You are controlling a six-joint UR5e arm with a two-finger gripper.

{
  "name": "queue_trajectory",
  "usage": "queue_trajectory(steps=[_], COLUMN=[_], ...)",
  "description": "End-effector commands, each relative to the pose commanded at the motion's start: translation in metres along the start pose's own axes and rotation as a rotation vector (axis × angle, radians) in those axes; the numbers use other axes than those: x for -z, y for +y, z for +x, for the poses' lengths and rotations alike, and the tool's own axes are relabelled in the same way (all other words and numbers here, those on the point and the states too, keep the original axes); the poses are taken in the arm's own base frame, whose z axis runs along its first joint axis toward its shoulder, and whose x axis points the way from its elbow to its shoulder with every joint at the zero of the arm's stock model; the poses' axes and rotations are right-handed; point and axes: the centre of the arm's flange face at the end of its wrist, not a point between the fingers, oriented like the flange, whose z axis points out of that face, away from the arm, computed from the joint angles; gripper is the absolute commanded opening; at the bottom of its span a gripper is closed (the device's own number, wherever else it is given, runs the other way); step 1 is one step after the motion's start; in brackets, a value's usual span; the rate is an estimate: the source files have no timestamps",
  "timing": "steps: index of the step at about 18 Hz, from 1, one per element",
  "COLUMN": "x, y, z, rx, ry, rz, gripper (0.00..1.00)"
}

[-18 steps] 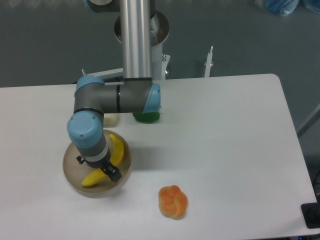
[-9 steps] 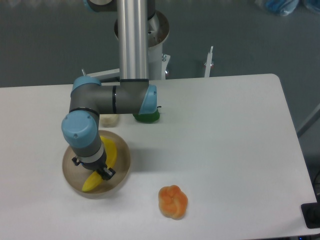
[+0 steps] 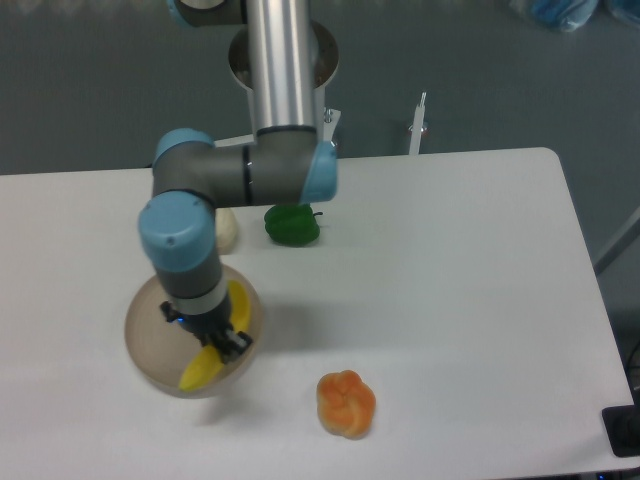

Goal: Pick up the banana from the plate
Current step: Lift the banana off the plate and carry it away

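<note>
The yellow banana [image 3: 201,371] pokes out on both sides of my gripper [image 3: 218,340], over the right half of the round beige plate [image 3: 150,338] at the table's front left. The gripper points straight down from the blue-capped wrist and is shut on the banana's middle. Its fingers are largely hidden under the wrist; only dark finger parts show across the fruit. The banana's lower tip reaches the plate's front rim. Whether the banana still touches the plate I cannot tell.
A pale cream pear [image 3: 227,230] lies just behind the plate. A green pepper [image 3: 292,225] sits to the pear's right, under the arm's elbow. A lumpy orange pepper [image 3: 346,403] rests near the front edge, right of the plate.
The wrist and gripper have shifted right and look higher than half a second ago. The banana moved with them toward the plate's right side. The green pepper is now uncovered.
</note>
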Motion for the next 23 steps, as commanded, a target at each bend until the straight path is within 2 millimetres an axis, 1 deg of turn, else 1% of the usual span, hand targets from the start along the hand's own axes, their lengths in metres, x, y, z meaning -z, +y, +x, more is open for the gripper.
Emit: queue_trajectory(steps=[1, 2, 3, 4, 5, 8, 9, 10, 11, 13, 15, 16, 17, 18, 19, 21, 23], x=[0.005, 0.006, 0.006, 0.006, 0.007, 0.009, 0.007, 0.002, -0.009, -0.019, -0.033, -0.033, -0.033, -0.03, -0.034, -0.033, -0.037], y=[0.005, 0.016, 0.032, 0.043, 0.067, 0.098, 0.108, 0.116, 0.127, 0.141, 0.165, 0.174, 0.177, 0.182, 0.187, 0.187, 0.187], z=[-0.016, -0.035, -0.059, -0.075, -0.104, -0.141, -0.15, -0.153, -0.158, -0.171, -0.197, -0.206, -0.214, -0.225, -0.231, -0.233, -0.231], rx=[-0.006, -0.026, -0.053, -0.06, -0.067, -0.114, -0.112, -0.102, -0.085, -0.06, -0.054, -0.118, -0.166, -0.212, -0.228, -0.245, -0.253], ry=[-0.006, -0.011, -0.017, -0.021, -0.026, -0.038, -0.036, -0.028, -0.011, 0.0, 0.009, 0.009, 0.009, 0.0, 0.008, 0.005, 0.013], rz=[0.001, -0.001, -0.005, -0.008, -0.014, -0.023, -0.03, -0.037, -0.05, -0.058, -0.069, -0.07, -0.071, -0.07, -0.072, -0.071, -0.073], gripper=[0.04, 0.04, 0.04, 0.04, 0.04, 0.04, 0.04, 0.03, 0.03, 0.0, 0.0, 0.0, 0.0, 0.0, 0.0, 0.0, 0.0])
